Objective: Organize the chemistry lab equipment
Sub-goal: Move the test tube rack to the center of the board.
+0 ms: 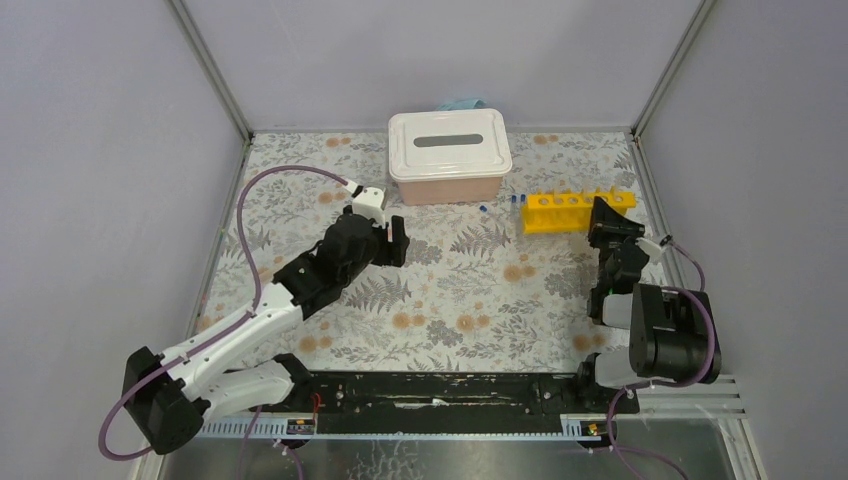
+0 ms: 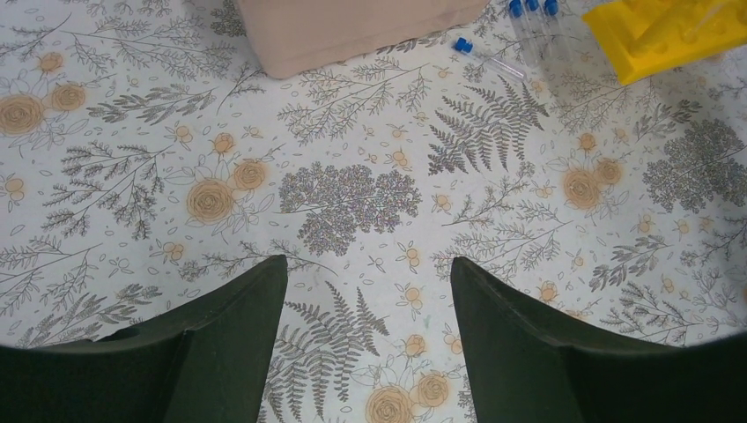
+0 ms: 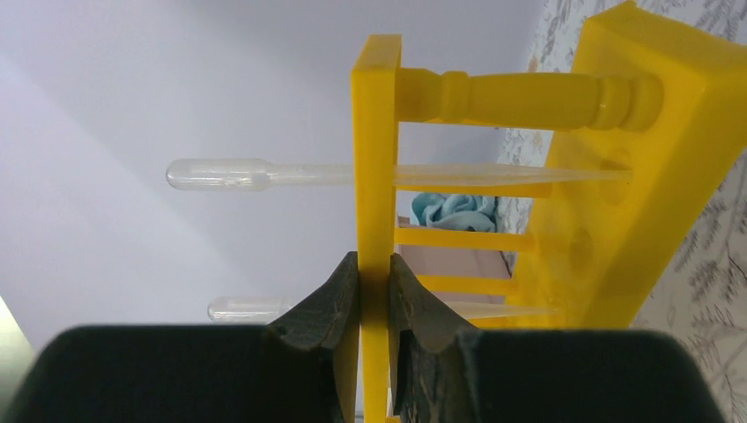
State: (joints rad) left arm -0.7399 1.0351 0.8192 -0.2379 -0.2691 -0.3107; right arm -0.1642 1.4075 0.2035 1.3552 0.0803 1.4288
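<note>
The yellow test-tube rack (image 1: 570,209) is held in the air above the back right of the table. My right gripper (image 1: 606,224) is shut on the rack's top plate (image 3: 375,176) at its right end. Two clear pipettes (image 3: 264,174) sit through the rack's holes. Tiny blue-capped clear tubes (image 1: 517,200) lie on the table just left of the rack; they also show in the left wrist view (image 2: 527,19), beside the rack (image 2: 669,35). My left gripper (image 1: 397,243) is open and empty above the patterned table, left of centre (image 2: 368,273). The wire ring and the red-spouted bottle are out of view.
A white-lidded pink box (image 1: 449,155) stands at the back centre, with a light blue cloth (image 1: 462,103) behind it. Grey walls with metal frame posts enclose the table on three sides. The floral cloth (image 1: 470,300) covers the table.
</note>
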